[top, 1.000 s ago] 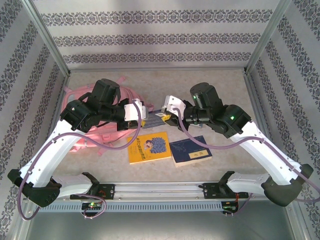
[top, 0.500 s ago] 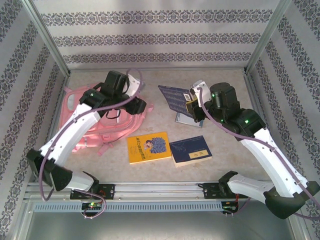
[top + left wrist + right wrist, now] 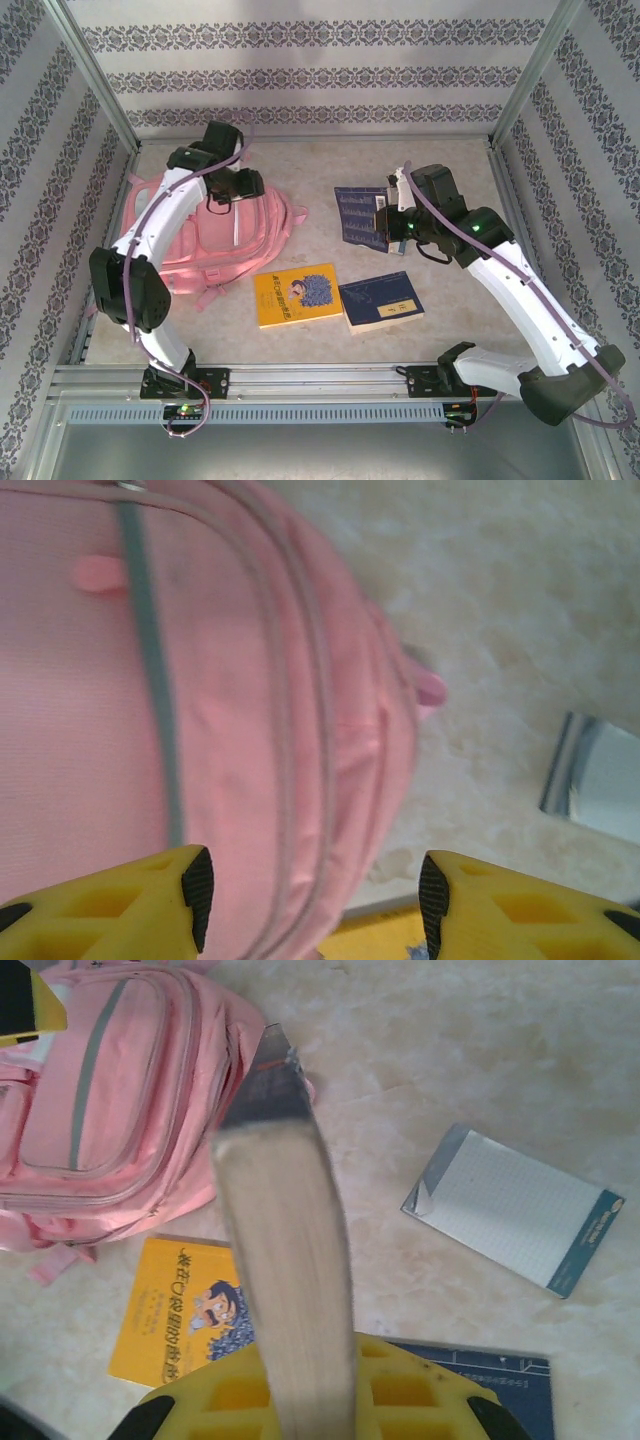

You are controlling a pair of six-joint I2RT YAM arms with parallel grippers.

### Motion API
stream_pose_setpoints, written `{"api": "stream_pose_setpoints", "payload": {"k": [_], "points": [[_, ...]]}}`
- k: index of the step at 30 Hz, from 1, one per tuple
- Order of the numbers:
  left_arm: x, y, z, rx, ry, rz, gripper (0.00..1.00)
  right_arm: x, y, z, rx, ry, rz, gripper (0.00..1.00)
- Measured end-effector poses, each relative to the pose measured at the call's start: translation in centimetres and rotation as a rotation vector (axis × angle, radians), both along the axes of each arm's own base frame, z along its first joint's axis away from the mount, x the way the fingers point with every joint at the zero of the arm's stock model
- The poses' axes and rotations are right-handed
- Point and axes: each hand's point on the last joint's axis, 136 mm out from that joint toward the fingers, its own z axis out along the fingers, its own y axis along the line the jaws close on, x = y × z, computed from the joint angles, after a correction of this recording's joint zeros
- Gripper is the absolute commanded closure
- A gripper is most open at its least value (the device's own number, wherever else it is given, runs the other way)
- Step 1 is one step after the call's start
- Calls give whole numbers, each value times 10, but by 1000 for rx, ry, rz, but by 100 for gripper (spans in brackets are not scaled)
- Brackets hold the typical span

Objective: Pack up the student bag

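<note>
Desk (image 3: 440, 165): pale beige top, marbled. Student bag (image 3: 190, 245), pink, lies flat at the left. Yellow book (image 3: 297, 294), cartoon cover up, sits near the front edge. Dark blue book (image 3: 381, 301) lies just beside it on the right. White gridded notepad (image 3: 512, 1208), blue-bound, lies apart from both books.

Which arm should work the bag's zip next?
Left, likely. The left claw hangs open right above the student bag, holding nothing. The right claw is shut on another blue book, beside the bag, so it is not free.
</note>
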Motion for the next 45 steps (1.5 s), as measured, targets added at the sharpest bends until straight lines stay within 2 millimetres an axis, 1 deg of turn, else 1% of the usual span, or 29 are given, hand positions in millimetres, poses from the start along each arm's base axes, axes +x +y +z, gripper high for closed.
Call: {"api": "stream_pose_setpoints", "payload": {"k": [3,5,7,10,14,18,20,21,23,25,26,28,30,33,35,36,38,41,43,45], "points": [[5,22,-2,3,4,60,42,-2,3,0,26,18,1,100],[9,31,-7,1,11,85,42,-3,4,0,35,25,2,100],[13,36,-16,-12,28,97,42,-4,5,0,41,32,3,100],[21,37,-33,-37,57,98,43,-5,4,-2,48,46,-5,100],[29,29,-56,-74,103,79,47,-7,4,-10,44,68,-7,100],[34,19,-69,-121,124,61,53,-9,1,-21,33,98,-13,100],[36,16,-72,-141,130,56,58,-10,0,-27,26,112,-16,100],[37,14,-75,-148,136,55,63,-11,0,-30,23,118,-16,100],[37,13,-79,-154,146,55,75,-12,0,-34,20,129,-14,100],[39,12,-81,-159,153,52,90,-13,0,-36,20,135,-13,100],[39,12,-82,-160,156,54,95,-13,0,-36,20,135,-13,100],[39,12,-81,-168,159,55,100,-13,0,-35,20,133,-13,100],[39,12,-79,-170,158,51,100,-12,-2,-36,20,134,-19,100],[37,8,-70,-157,157,27,100,-9,-6,-35,21,131,-39,100],[34,3,-58,-136,148,0,100,-6,-8,-34,28,129,-59,100],[31,-1,-49,-125,137,-17,100,-5,-8,-34,32,125,-67,100],[24,-7,-27,-109,110,-51,100,-1,-9,-32,39,117,-84,100],[10,-10,17,-97,27,-96,100,4,-12,-28,51,102,-113,100],[-5,-10,51,-97,-48,-122,100,7,-15,-23,63,91,-126,100],[-21,-9,78,-107,-102,-146,100,8,-11,-15,86,78,-116,100]]}}
